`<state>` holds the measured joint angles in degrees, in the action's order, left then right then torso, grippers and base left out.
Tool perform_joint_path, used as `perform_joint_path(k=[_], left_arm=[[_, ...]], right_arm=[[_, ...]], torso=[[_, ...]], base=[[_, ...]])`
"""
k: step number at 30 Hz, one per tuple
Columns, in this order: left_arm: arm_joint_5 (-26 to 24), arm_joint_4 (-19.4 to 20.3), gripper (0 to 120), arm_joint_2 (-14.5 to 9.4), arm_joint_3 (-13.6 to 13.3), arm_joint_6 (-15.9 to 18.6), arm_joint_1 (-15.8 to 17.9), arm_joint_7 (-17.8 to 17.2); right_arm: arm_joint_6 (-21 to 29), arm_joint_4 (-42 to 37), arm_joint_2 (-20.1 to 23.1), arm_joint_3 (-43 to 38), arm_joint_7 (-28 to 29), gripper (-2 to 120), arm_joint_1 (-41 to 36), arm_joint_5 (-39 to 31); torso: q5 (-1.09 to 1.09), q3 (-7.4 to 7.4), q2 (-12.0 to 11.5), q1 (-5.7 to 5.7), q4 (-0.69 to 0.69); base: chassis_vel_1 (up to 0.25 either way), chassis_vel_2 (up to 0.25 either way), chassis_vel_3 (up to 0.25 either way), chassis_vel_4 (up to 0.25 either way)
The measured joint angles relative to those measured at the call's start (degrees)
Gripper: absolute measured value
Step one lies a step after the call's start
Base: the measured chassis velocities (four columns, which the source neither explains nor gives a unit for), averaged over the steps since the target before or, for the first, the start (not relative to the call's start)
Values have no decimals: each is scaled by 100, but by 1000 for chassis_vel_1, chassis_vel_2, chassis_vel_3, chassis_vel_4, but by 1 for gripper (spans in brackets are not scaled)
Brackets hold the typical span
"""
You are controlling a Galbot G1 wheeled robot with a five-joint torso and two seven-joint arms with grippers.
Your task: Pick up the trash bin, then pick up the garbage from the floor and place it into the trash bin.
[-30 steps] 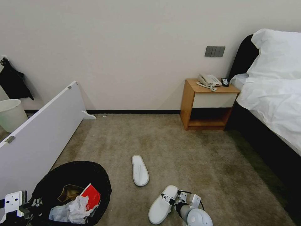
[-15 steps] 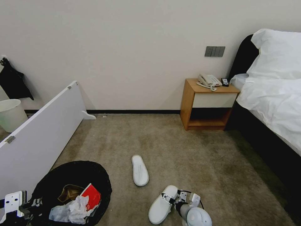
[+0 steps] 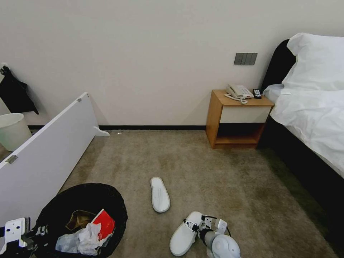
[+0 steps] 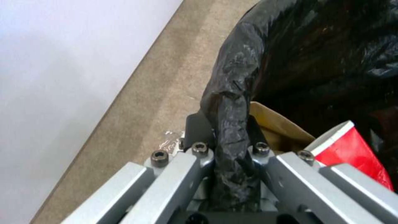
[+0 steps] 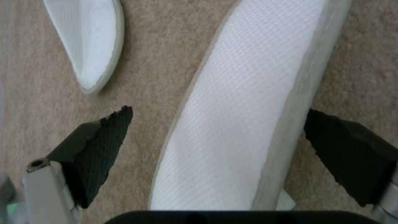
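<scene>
Right tool (image 5: 215,137) is easing slightly lower than a second ago, jaws wide, straddling the near slipper (image 3: 184,233) on the carpet. Left tool (image 4: 226,137) is staying clamped on the trash bin (image 3: 84,199) rim; its body is cut off. Second slipper (image 3: 159,194) is lying farther out.

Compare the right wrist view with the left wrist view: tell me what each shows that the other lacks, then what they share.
Right wrist alone: the right pincer open, its pads either side of the near slipper, with the far slipper beyond. Left wrist alone: the left pincer shut on the black bag at the bin rim, a red cup and brown cardboard inside, and a white board alongside. Shared: the carpet.
</scene>
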<state>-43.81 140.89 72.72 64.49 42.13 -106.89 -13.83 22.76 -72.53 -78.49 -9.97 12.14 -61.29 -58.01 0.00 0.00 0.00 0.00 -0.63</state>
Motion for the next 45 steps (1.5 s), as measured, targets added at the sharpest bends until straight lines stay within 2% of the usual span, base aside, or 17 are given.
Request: perform_joint_path(k=[13,15,16,18,21,24,25,27,28,30,31,33,34,36,37,39,45], left_arm=[[-5,-4,3,6,0,0,-3,-1],[-8,7,3,7,7,0,-6,-1],[-8,7,3,7,7,0,-6,-1],[-15,21,3,7,22,0,-10,0],[-20,28,3,8,26,0,-15,0],[-33,36,3,10,39,0,-23,2],[-33,36,3,10,39,0,-23,2],[-38,46,3,13,41,0,-31,4],[-38,46,3,13,41,0,-31,4],[-40,59,3,17,36,0,-35,5],[-40,59,3,17,36,0,-35,5],[-41,61,3,18,27,0,-37,6],[-41,61,3,18,27,0,-37,6],[-42,68,3,12,25,0,-43,9],[-42,68,3,12,25,0,-43,9],[-42,77,3,11,16,0,-44,10],[-42,84,3,23,-19,0,-45,12]], right_arm=[[0,101,-18,-2,-59,100,46,41],[0,103,-19,2,-120,90,51,55],[0,103,-19,2,-120,90,51,55],[0,76,-10,10,-150,79,50,74],[0,59,-2,11,-152,72,48,79],[0,16,19,11,-155,59,31,99],[0,16,19,11,-155,59,31,99],[0,-28,39,3,-166,47,-7,151],[0,-28,39,3,-166,47,-7,151],[0,-88,65,-9,-173,37,-51,177],[0,-88,65,-9,-173,37,-51,177],[0,-117,76,-23,-175,25,-72,187],[0,-117,76,-23,-175,25,-72,187],[0,-143,77,-34,-176,14,-81,200],[0,-143,77,-34,-176,14,-81,200],[-14,-158,85,-27,-202,3,-104,312],[-37,-237,120,-18,-215,0,-161,385]], torso=[[0,0,0,0,0],[0,0,0,0,0],[0,0,0,0,0],[0,0,0,0,0],[0,0,0,0,0],[0,0,0,0,0],[0,0,0,0,0],[0,0,0,0,0],[0,0,0,0,0],[0,0,0,0,0],[0,0,0,0,0],[0,0,0,0,0],[0,0,0,0,0],[0,0,0,0,0],[0,0,0,0,0],[0,0,0,0,0],[0,0,0,0,0]], base=[[0,0,0,0],[0,0,0,0],[0,0,0,0],[0,0,0,0],[0,0,0,0],[0,0,0,0],[0,0,0,0],[0,0,0,0],[0,0,0,0],[0,0,0,0],[0,0,0,0],[0,0,0,0],[0,0,0,0],[0,0,0,0],[0,0,0,0],[0,0,0,0],[0,0,0,0]])
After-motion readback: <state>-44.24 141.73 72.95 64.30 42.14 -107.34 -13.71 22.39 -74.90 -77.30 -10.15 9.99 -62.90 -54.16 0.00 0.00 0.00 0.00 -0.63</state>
